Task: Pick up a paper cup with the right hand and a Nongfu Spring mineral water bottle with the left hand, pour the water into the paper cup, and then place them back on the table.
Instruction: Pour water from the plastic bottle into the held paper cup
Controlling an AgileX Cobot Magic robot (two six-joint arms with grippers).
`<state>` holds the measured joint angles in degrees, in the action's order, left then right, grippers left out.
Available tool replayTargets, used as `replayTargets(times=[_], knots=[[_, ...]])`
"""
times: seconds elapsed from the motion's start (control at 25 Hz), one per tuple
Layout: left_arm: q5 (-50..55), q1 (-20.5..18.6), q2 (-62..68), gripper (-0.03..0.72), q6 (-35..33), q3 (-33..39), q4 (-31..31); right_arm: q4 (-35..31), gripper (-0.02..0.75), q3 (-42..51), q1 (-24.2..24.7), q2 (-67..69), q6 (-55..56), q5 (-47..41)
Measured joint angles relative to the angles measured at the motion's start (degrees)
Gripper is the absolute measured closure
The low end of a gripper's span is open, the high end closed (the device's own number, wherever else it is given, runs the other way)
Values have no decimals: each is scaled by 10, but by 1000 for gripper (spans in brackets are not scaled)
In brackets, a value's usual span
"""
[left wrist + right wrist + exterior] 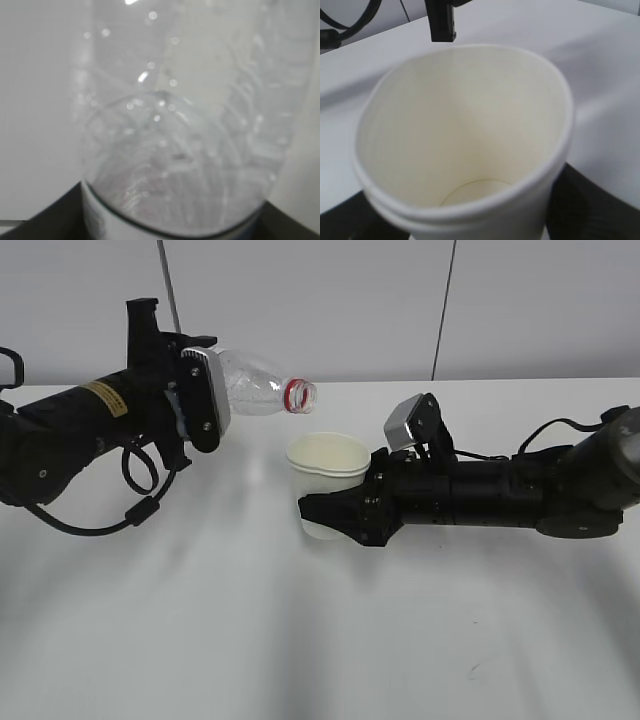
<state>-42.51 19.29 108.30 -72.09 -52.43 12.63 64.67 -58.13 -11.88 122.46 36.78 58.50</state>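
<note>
Left black claw closed on the tall clear plastic bottle; bottle tipped near horizontal, red-ringed open mouth projecting beyond the claw, just above the cup rim. Right black claw clamped around the small cream-white tapered paper cup; cup upright, raised above the plain white table, rim squeezed slightly out of round. Cup interior visible; no water stream discernible.

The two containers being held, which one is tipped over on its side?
The clear water bottle in the left gripper, its red-ringed mouth aimed toward the cup. The paper cup, clamped by the right gripper, is roughly upright.
</note>
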Motion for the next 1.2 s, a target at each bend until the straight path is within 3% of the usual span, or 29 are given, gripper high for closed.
replayTargets(times=[0.6,1.2], knots=[[-4,0,0,284,-74,0,0,0,221,0,0,0,0,0],[-7,0,0,285,-88,0,0,0,221,0,0,0,0,0]])
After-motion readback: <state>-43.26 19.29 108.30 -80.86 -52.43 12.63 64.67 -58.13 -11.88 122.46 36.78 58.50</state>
